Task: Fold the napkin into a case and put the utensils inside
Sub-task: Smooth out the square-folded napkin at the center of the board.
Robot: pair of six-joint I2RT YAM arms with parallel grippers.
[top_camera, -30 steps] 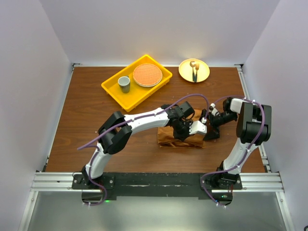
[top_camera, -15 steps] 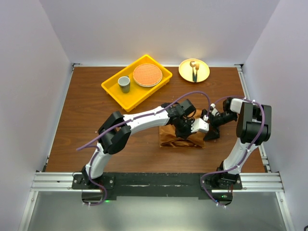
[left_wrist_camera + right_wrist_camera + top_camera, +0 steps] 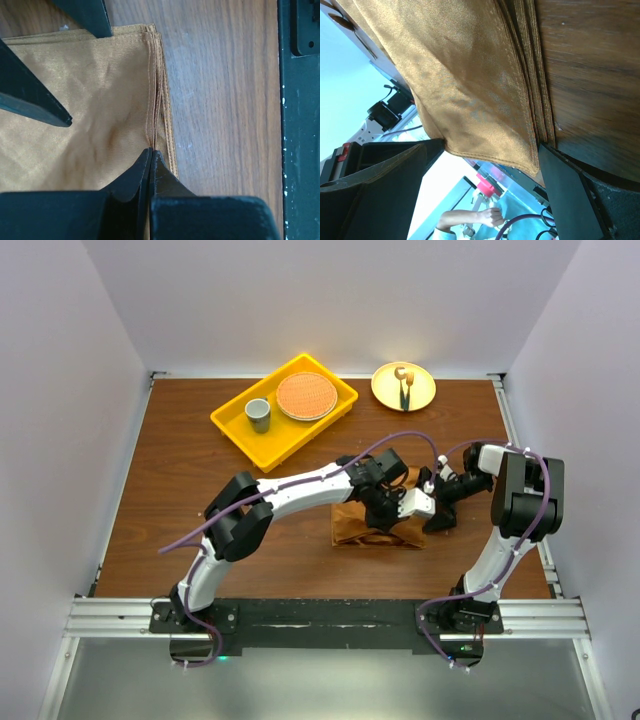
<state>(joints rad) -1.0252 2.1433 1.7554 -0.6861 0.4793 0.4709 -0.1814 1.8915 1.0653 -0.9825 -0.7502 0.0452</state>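
Note:
The rust-brown napkin [image 3: 355,530] lies folded into a stack of layers at the centre right of the table. My left gripper [image 3: 390,512] is over its right part. In the left wrist view that gripper [image 3: 150,152] is shut, with the napkin's [image 3: 100,90] hemmed edge pinched at the tips. My right gripper [image 3: 433,512] is at the napkin's right end and is open. In its wrist view, its fingers [image 3: 570,200] straddle a lifted corner of the napkin [image 3: 470,80] without touching it. A copper spoon shows in the top view.
At the back, a yellow tray [image 3: 232,425] holds a grey cup [image 3: 258,414] and a round orange plate [image 3: 306,395]. A small yellow plate [image 3: 425,395] to its right carries a short dark-handled, copper-tipped spoon [image 3: 404,390]. The black base rail [image 3: 300,125] runs near the napkin.
My left gripper has shifted slightly right and back with the pinched layer. The napkin's left edge has drawn in a little. The right arm has stayed put.

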